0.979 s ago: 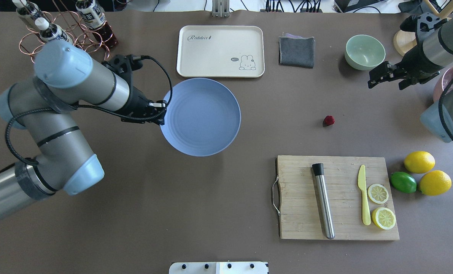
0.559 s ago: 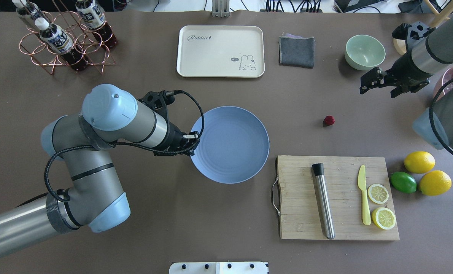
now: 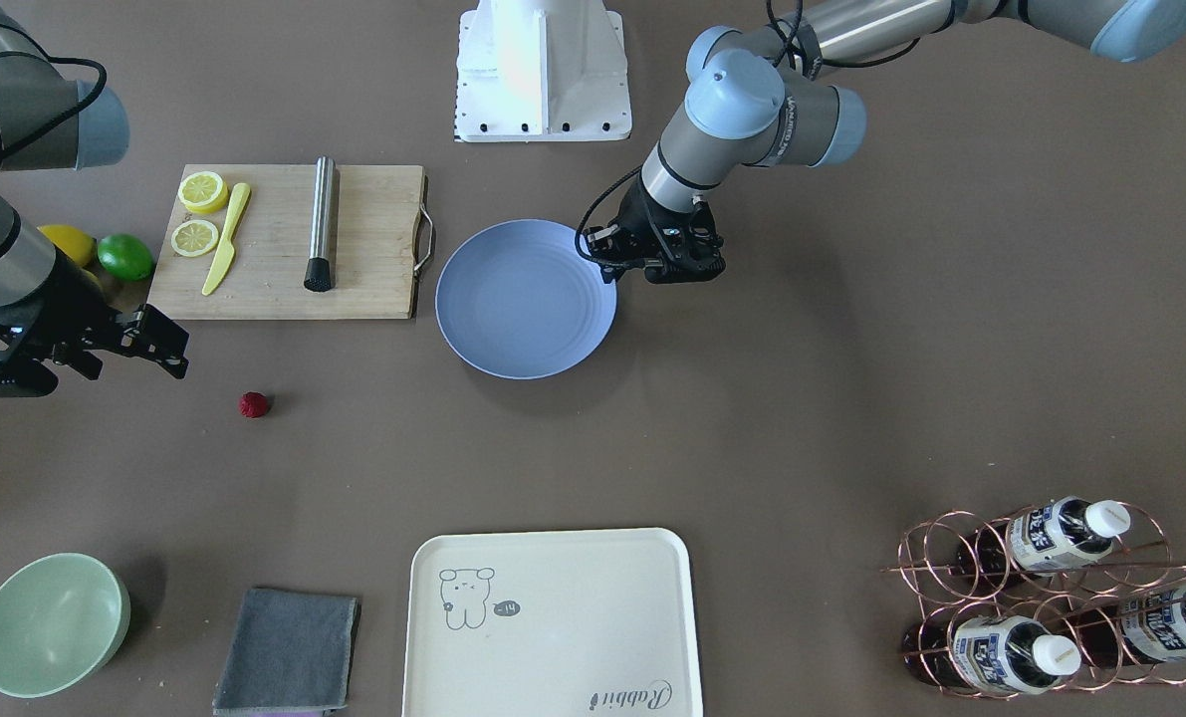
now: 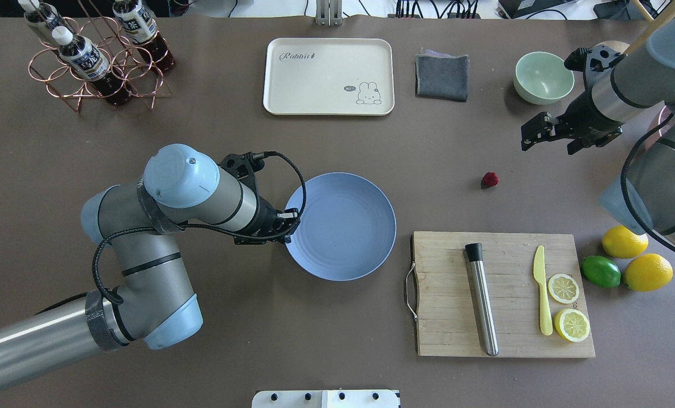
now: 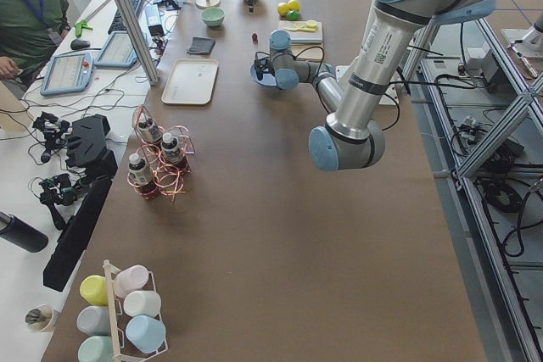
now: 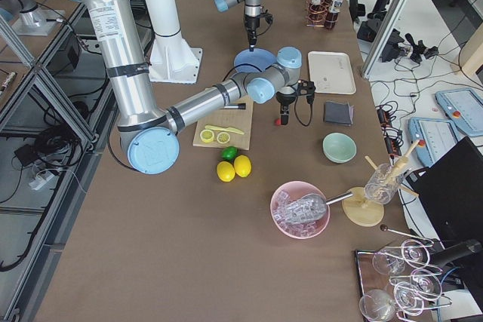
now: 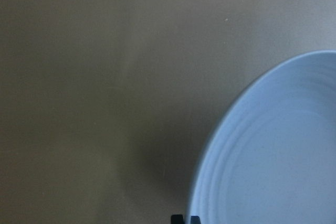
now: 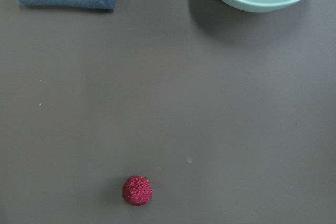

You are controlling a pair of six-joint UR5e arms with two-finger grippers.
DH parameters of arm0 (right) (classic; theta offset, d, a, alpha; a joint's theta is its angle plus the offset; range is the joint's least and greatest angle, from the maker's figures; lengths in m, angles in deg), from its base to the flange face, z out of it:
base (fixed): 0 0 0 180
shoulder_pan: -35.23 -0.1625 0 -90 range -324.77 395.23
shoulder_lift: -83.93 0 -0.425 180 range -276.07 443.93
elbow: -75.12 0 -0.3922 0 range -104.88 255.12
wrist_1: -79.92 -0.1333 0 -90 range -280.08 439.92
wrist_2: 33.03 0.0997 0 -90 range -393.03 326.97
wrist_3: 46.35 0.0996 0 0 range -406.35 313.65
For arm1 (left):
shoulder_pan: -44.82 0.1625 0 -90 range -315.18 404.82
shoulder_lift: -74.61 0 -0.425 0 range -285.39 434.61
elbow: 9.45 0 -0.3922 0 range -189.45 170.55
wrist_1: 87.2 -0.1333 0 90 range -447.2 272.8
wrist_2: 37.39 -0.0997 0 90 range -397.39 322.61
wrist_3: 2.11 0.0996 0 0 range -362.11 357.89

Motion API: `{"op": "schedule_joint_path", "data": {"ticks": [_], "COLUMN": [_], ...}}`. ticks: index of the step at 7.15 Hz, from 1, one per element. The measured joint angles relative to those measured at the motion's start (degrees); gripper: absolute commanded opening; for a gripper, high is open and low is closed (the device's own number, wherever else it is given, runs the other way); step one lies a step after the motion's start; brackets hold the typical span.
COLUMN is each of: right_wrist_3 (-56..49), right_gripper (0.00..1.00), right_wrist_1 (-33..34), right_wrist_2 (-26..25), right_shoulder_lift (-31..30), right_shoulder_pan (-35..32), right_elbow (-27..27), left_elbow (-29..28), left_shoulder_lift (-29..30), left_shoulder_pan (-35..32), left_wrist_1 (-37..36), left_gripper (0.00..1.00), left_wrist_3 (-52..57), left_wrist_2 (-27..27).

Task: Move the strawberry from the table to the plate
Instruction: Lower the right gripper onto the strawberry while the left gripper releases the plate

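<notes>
The strawberry (image 4: 489, 179) is a small dark-red berry lying alone on the brown table (image 4: 229, 340), also seen in the front view (image 3: 254, 403) and low in the right wrist view (image 8: 137, 190). The round blue plate (image 4: 348, 232) is held just above the table left of the cutting board, empty. My left gripper (image 4: 291, 222) is shut on the plate's left rim (image 7: 210, 156); its fingertips (image 7: 185, 219) show close together at the rim. My right gripper (image 4: 533, 133) hovers open above the table, up and to the right of the strawberry, holding nothing (image 3: 166, 347).
A wooden cutting board (image 4: 445, 294) with a steel rod, yellow knife and lemon slices sits right of the plate. Two lemons (image 4: 625, 241) and a lime (image 4: 601, 271) lie beside it. At the far side stand a green bowl (image 4: 543, 76), grey cloth (image 4: 442, 76), cream tray (image 4: 328, 76) and bottle rack (image 4: 93, 56).
My left arm has carried the plate from beside the cream tray toward the cutting board and the near edge. My right gripper has moved left, closer to the strawberry, which has not moved.
</notes>
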Motion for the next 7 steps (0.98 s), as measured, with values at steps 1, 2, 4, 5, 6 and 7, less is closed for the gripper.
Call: {"op": "schedule_joint_path", "data": {"ticks": [1, 2, 4, 5, 6, 7], "right_wrist_3": [0.01, 0.01, 0.03, 0.4, 1.26, 1.97], "right_gripper": [1.0, 1.0, 1.0, 1.0, 1.0, 1.0], "right_wrist_1": [-0.02, -0.01, -0.23, -1.62, -4.28, -7.12], "right_wrist_2": [-0.68, -1.71, -2.78, -2.94, -3.0, -3.21], "right_shoulder_lift": [0.38, 0.64, 1.3, 2.29, 3.16, 3.66], "right_shoulder_pan": [1.03, 2.0, 3.07, 3.35, 3.73, 4.23], "right_elbow": [0.16, 0.39, 1.31, 3.23, 6.0, 8.58], "left_elbow": [-0.2, -0.24, -0.11, 0.12, 0.44, 0.91], "left_shoulder_lift": [-0.12, -0.16, -0.83, -1.5, -1.84, -1.97], "left_shoulder_pan": [0.04, 0.05, -0.08, -0.43, -0.94, -1.58], "left_wrist_1": [0.11, 0.16, 1.72, 2.64, 3.02, 3.05], "left_gripper": [0.0, 0.96, 0.98, 0.98, 0.98, 0.98], "left_wrist_3": [0.04, 0.05, 1.42, 2.92, 3.94, 4.39], "left_wrist_2": [0.0, 0.01, 0.11, 0.4, 0.6, 1.03]}}
